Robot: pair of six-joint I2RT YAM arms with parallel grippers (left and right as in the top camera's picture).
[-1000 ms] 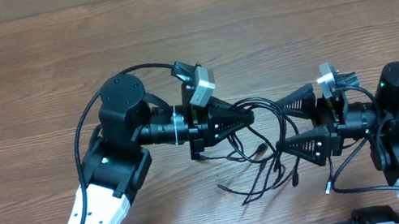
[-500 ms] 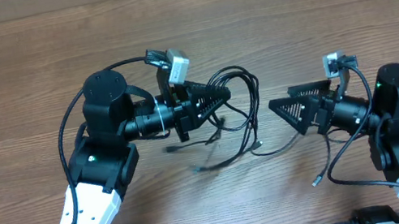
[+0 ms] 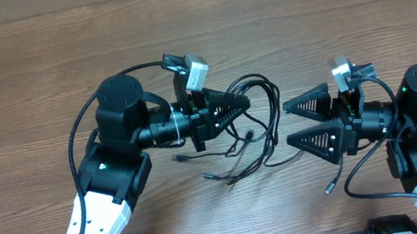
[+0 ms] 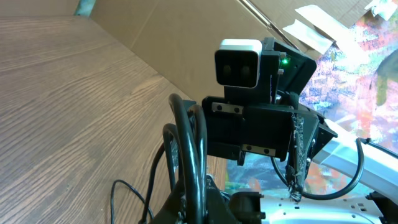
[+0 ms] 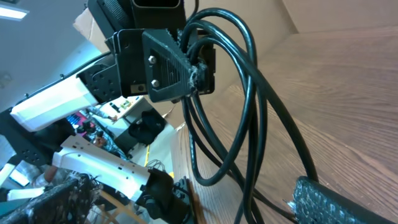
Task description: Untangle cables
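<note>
Left hand is pressed together at its tip on a bunch of cables, pinching several black loops that arch out past its fingers and droop toward the bench. From the pinch the cords fall in tangled strands, and their loose ends, some with small plugs, hang above the wood just below and between the two arms. Right hand faces the left one with its two fingers spread wide and nothing between them. The outermost loops hang just beside its fingertips; whether they touch cannot be told. The right wrist view shows the thick bundle of loops close in front, gripped by the left hand above and running down past a textured finger pad at the lower corner. The bench is brown wood grain, with a cardboard panel standing along its far edge. Beyond it, the wrist views show a cluttered, brightly coloured room, too blurred to read.
</note>
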